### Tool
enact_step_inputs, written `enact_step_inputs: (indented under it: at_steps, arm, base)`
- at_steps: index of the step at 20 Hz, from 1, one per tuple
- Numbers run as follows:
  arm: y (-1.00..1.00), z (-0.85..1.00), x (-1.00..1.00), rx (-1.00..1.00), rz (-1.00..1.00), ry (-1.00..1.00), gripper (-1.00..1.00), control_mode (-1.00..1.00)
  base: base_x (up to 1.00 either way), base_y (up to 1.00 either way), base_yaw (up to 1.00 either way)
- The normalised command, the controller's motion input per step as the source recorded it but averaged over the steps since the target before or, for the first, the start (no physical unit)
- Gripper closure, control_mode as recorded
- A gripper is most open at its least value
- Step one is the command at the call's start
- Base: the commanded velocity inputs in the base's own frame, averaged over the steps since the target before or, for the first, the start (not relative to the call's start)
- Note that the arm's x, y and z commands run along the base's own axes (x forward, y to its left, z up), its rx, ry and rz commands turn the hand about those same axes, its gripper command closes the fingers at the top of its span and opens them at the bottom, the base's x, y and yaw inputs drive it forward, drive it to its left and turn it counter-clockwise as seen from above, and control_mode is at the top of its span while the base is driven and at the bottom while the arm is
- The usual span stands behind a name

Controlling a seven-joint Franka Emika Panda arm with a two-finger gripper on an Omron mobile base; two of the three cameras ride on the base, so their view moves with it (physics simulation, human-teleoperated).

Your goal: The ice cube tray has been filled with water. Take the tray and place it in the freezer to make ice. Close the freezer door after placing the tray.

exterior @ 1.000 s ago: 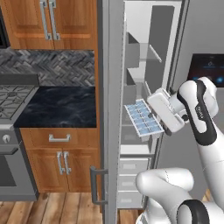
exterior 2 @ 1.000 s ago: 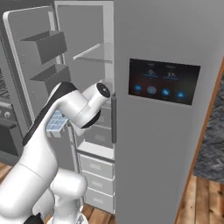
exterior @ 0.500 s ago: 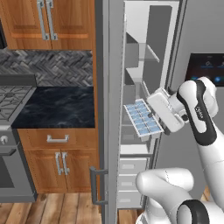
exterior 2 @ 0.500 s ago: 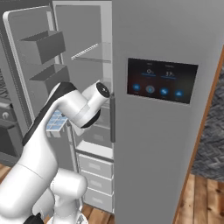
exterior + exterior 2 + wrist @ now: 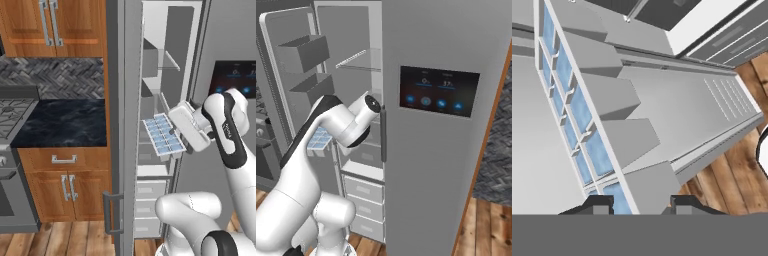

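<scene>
Brown wooden cabinets with bar handles are seen above a dark marbled counter, backed by a grey herringbone backsplash. A stove is set alongside, over wood plank flooring

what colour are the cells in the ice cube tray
Pale blue, set in a white frame; the ice cube tray shows best in the left base view.

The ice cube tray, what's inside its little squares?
Pale blue water fills the cells of the ice cube tray. The gripper is clamped on the middle of one long side, so the cells under it are hidden.
</scene>
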Motion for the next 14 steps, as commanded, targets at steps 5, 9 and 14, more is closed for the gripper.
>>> enact_step_inputs:
  at_steps: [5, 9, 14]
  arm:
    - [-0.08, 0.0, -0.1, 0.0, 0.0, 0.0, 1.0, -1.0]
    - [-0.21, 0.0, -0.07, 0.0, -0.04, 0.0, 1.0, -1.0]
    - [-0.22, 0.0, 0.02, 0.0, -0.11, 0.0, 1.0, -1.0]
  base:
    - [0.0, 0.0, 0.0]
    - [0.0, 0.0, 0.0]
    - [0.0, 0.0, 0.0]
